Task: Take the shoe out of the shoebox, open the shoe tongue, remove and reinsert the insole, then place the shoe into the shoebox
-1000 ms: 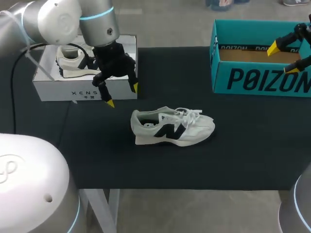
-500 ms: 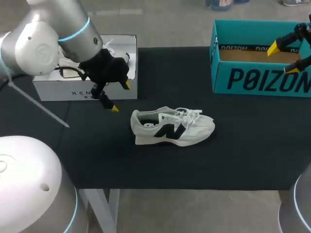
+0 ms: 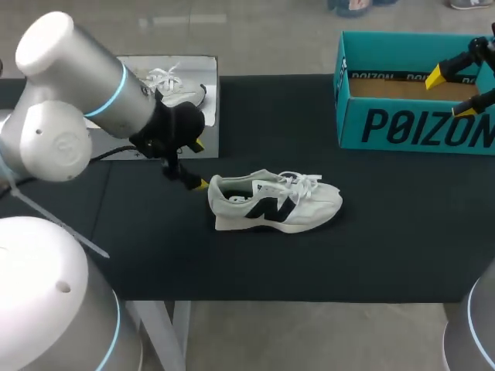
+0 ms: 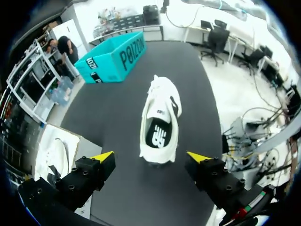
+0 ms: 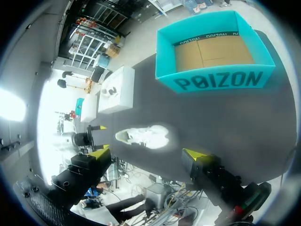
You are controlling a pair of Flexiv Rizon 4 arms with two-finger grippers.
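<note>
We find the shoe standing upright on its sole on the black table, near the middle and outside both boxes. It is a low white trainer with a pale sole, a dark letter-shaped mark on its side and loose white laces spilling over the tongue. From the left wrist view the shoe shows a dark insole with a white print through its collar. Its heel points toward the left arm and its toe toward the teal shoebox.

The left gripper sits low just behind the heel, with its fingers spread wide and grasping nothing. In its own view the left gripper has the heel just ahead of the gap, clear of both tips. From the head view we cannot tell whether the lower tip touches the heel.

The teal shoebox stands open at the far right of the table, its brown floor bare. The right gripper hangs over its right end, fingers apart and empty.

A white shoebox at the far left holds a second white shoe.
</note>
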